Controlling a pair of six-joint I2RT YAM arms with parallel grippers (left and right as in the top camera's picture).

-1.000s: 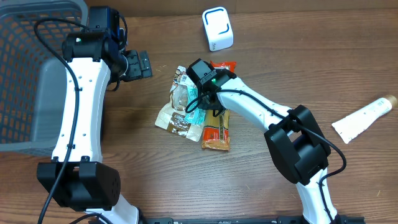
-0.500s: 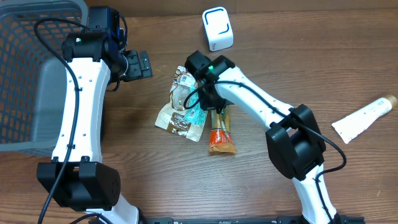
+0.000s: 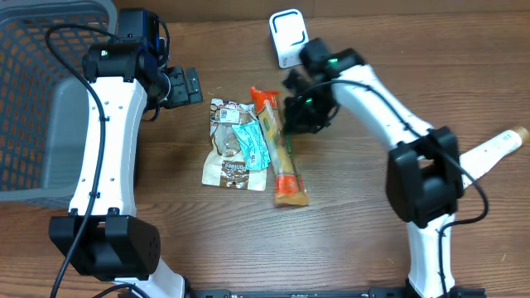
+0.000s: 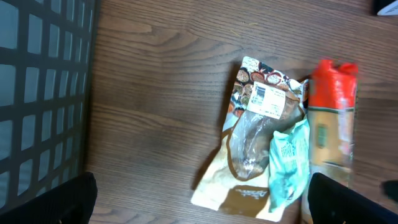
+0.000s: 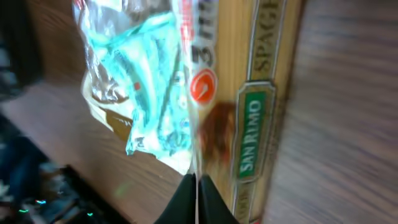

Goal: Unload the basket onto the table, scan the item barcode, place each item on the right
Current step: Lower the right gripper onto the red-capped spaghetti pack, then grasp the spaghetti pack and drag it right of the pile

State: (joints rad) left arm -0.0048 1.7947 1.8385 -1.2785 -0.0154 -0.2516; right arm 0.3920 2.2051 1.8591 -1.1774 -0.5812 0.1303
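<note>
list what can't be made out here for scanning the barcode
- No barcode shows on the spaghetti pack in any view; the right wrist view is blurred, showing its brand label.
- White label on the pouch: left wrist view, print too small to read.
- The scanner: overhead, the right arm covers its lower right corner.
- The tube: overhead, print too small, right arm overlaps its flat end.
</note>
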